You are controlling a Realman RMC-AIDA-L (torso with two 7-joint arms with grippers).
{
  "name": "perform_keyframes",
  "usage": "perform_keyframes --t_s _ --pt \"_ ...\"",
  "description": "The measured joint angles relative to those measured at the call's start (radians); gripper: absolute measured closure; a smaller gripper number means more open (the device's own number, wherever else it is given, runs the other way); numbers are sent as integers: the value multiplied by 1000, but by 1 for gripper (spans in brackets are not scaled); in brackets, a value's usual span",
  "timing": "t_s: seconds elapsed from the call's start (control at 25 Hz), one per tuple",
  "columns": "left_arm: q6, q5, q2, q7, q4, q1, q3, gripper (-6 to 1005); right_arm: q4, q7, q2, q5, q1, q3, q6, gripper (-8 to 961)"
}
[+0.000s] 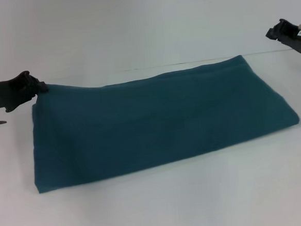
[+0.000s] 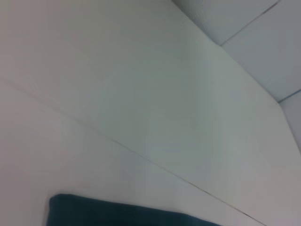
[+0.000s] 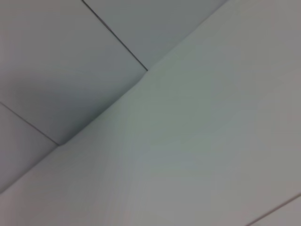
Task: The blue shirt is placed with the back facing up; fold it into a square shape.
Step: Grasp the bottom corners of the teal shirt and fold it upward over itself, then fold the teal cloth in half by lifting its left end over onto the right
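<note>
Reaching in from the near-left side, your left gripper [image 1: 41, 87] sits right at the far-left corner of the blue shirt [image 1: 161, 125], its tip touching the cloth edge. Its jaws are pinching the corner; the left wrist view shows only a strip of teal cloth [image 2: 122, 214] against the white table [image 2: 141, 94], with no fingers in sight.

Your right gripper [image 1: 280, 30] hangs at the far-right, well apart from the shirt and above the table — its jaws are pressed together.

The shirt lies already folded into a long band across the table [image 1: 157, 205], plain side up, running from near-left to far-right. It looks like 1 or 2 crosswise folds remain before it reads as a square.

For the step in hand, lay that raised left corner down and let go of it. Keep the right gripper clear of the shirt while the left one releases its corner.
</note>
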Motion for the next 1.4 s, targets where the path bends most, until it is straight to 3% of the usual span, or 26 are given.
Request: perform_keyframes --t_s 0.48,1.12,1.4 --pt "-32 2 -11 -1 -4 5 13 967 5 -23 7 -4 26 -32 49 927" --pt "-74 2 -6 -2 -38 16 13 955 1 -18 -3 8 -6 -27 -34 924" --pt "-92 -29 -11 -2 -11 59 3 718 1 -18 -3 21 -21 -27 -57 913"
